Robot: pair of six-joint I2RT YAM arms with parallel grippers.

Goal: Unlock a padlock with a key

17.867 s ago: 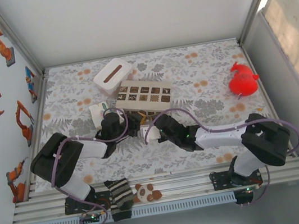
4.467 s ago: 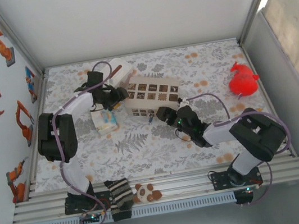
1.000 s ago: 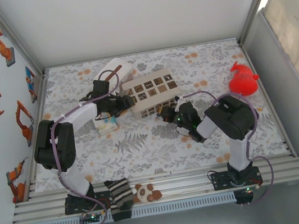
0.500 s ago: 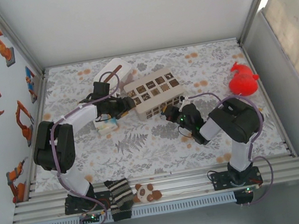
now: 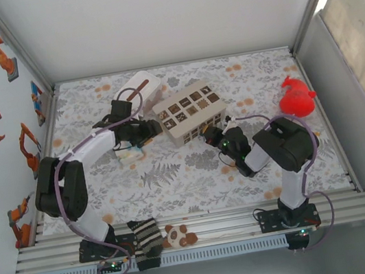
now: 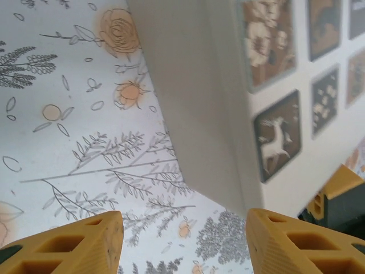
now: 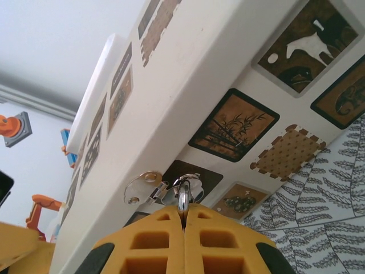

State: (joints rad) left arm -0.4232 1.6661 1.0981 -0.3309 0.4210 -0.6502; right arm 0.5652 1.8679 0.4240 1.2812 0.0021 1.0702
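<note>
Pinching: a silver metal loop [image 7: 183,197] is pinched between the pressed-together fingertips of the right gripper [image 7: 183,214], and it stands upright out of the seam between them.
Loop's top: a small ring is seen just above the fingertips, against the upper front edge of the beige box [image 7: 188,85].
Latch: a silver latch [image 7: 141,186] is fixed on that same box edge, just left of the loop.
Padlock: its brass body cannot be told apart from the yellow fingertips. It is taken to sit at the loop and latch, but which way it points and how its long axis runs cannot be told.
Left gripper [image 6: 185,240]: the fingers are held spread. The near corner of the box is seen between them, its tiled face reaching down to the right-hand finger, while the other finger is kept apart over the flowered table [image 6: 68,142].
Box from above: its long axis is laid from near-left to far-right, with the left gripper off its left end and the right gripper at about the middle of its near side.
White container [image 5: 132,89]: set behind the box's left end, a slot in its lid.
Packet [image 5: 130,156]: left on the table under the left arm.
Red toy [image 5: 296,98]: placed well apart, at the right edge.
Sock [image 5: 145,239] and panda toy [image 5: 178,235]: laid on the front rail between the arm bases.
</note>
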